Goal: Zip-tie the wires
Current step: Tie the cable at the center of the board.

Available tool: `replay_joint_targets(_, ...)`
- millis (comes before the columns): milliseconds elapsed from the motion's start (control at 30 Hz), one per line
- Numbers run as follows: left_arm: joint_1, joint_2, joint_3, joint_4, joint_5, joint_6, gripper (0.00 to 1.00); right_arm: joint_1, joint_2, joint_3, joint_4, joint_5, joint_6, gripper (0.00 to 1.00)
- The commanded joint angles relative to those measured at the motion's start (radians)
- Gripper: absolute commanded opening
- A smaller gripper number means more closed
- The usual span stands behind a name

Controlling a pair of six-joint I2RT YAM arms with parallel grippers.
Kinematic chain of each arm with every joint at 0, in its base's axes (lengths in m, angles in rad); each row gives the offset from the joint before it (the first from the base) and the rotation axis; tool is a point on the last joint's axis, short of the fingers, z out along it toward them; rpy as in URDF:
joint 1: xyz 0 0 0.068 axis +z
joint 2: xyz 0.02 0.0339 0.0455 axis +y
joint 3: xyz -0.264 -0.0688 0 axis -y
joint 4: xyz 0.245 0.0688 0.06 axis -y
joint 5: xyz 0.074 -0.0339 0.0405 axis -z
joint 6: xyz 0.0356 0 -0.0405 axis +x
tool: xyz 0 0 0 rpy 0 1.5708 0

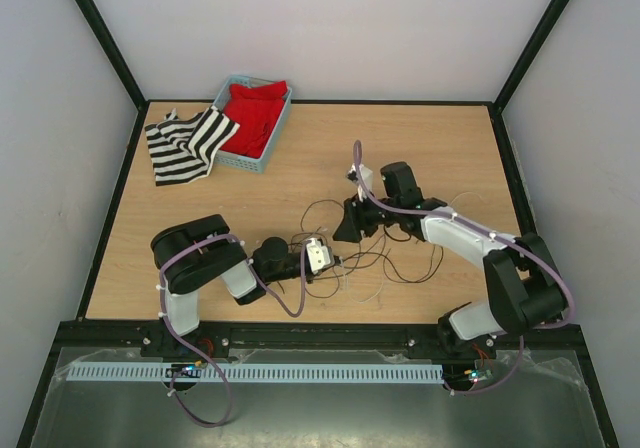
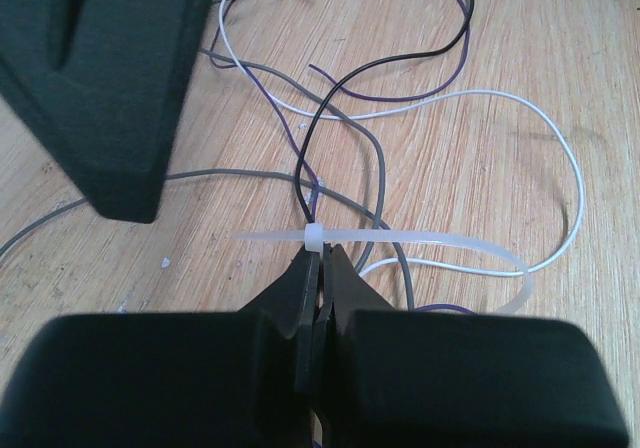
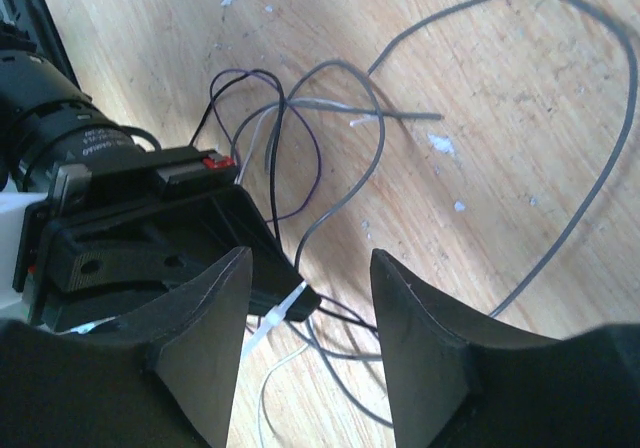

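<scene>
two arms reach in over the middle of the wooden table [image 1: 420, 138] in the top view. the left gripper [image 1: 335, 259] and right gripper [image 1: 345, 230] are near each other above the wires [image 1: 400, 258], which curl in thin dark loops on the near half of the board. the white strip is too fine to make out from up here. at the far left a blue basket [image 1: 243, 159] holds a red cloth [image 1: 255, 118], with a striped cloth [image 1: 185, 146] touching its left side.

from the left wrist, the left gripper's jaws are pressed together, pinching the zip tie [image 2: 420, 238] right under its small square head. the strip lies crosswise, a short end to the left, the longer part running right and bending back in a loop. black, grey and purple strands cross it beside the head, and a white strand arcs wide to the right. the dark bulk of the right gripper hangs at upper left.

from the right wrist, that gripper's jaws stand wide apart. between them sits the tip of the left gripper, a pale end of the zip tie sticking out from it, and the wires loop over the wood beyond.
</scene>
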Motion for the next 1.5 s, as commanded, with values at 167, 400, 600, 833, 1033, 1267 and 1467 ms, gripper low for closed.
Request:
replay_joint_targets(167,-0.006,-0.015,0.011,0.02,-0.01,0.01,0.0,0.019,-0.053,-0.114,0.032,-0.004,0.066,0.61)
replay_joint_targets(400,-0.006,-0.017,0.012,0.021,-0.01,0.007,0.0,0.037,-0.028,-0.141,0.094,-0.019,0.116,0.58)
replay_joint_targets(600,-0.006,-0.017,0.013,0.02,-0.009,0.006,0.0,0.047,-0.015,-0.139,0.116,-0.024,0.138,0.54)
replay_joint_targets(833,-0.006,-0.019,0.013,0.021,-0.011,0.006,0.0,0.051,0.014,-0.133,0.124,-0.038,0.147,0.43)
replay_joint_targets(1033,-0.006,-0.018,0.013,0.021,-0.019,0.005,0.0,0.053,0.024,-0.134,0.119,-0.043,0.161,0.39)
replay_joint_targets(1267,-0.006,-0.02,0.013,0.02,-0.043,0.0,0.0,0.053,0.029,-0.138,0.103,-0.039,0.164,0.37)
replay_joint_targets(1467,-0.006,-0.021,0.012,0.02,-0.07,-0.003,0.0,0.055,0.033,-0.145,0.102,-0.045,0.184,0.35)
